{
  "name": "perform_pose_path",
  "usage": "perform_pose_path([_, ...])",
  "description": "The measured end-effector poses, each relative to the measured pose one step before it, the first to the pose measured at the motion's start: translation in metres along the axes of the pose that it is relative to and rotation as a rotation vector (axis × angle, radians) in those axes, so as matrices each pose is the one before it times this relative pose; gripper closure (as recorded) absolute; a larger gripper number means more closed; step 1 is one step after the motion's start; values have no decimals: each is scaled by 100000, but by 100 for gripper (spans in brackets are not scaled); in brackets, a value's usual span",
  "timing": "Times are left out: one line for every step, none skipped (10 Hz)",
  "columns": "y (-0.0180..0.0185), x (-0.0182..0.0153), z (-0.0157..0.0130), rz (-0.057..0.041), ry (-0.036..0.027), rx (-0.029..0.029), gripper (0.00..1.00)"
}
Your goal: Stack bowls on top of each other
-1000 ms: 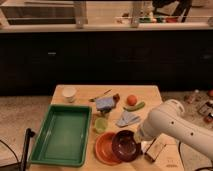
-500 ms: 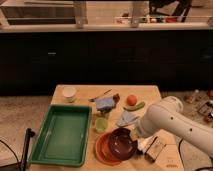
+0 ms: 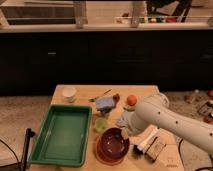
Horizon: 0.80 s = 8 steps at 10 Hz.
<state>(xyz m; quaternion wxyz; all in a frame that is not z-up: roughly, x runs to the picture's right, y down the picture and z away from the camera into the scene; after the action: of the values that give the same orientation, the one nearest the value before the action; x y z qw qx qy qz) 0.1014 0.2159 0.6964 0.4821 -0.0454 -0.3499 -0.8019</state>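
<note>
Finishing the stack looks like your step in hand. Your next move, as I judge it, calls for letting go of the maroon bowl, then a straight lift that drags nothing. Items, largest first:

1. Table (image 3: 87,91): wooden, beneath everything.
2. Arm (image 3: 160,117): white, entering from the right, bent high, sloping down-left to the gripper.
3. Green tray (image 3: 62,132): well left of the gripper, apart from the bowls.
4. Orange bowl (image 3: 102,156): below-left of the gripper, showing only as a ring.
5. Maroon bowl (image 3: 111,144): held just above the orange bowl, its rear-right rim at the gripper.
6. Gripper (image 3: 123,134): low over that rim; it holds the maroon bowl.
7. Lime-green cup (image 3: 101,125): just left of the gripper, beside the bowls.
</note>
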Motion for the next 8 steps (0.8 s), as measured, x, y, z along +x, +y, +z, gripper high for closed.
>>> perform_pose_path([-275, 387, 370, -953, -650, 2678, 100])
perform_pose_path([-71, 358, 271, -550, -179, 3050, 100])
perform_pose_path([-79, 149, 154, -393, -593, 1378, 100])
perform_pose_path([0, 240, 218, -302, -51, 1383, 100])
perform_pose_path([14, 113, 312, -194, -644, 2040, 100])
perform_pose_path([83, 53, 371, 138, -720, 1916, 100])
perform_pose_path([107, -74, 431, 163, -1390, 1207, 100])
perform_pose_path([23, 149, 421, -14, -1435, 894, 96])
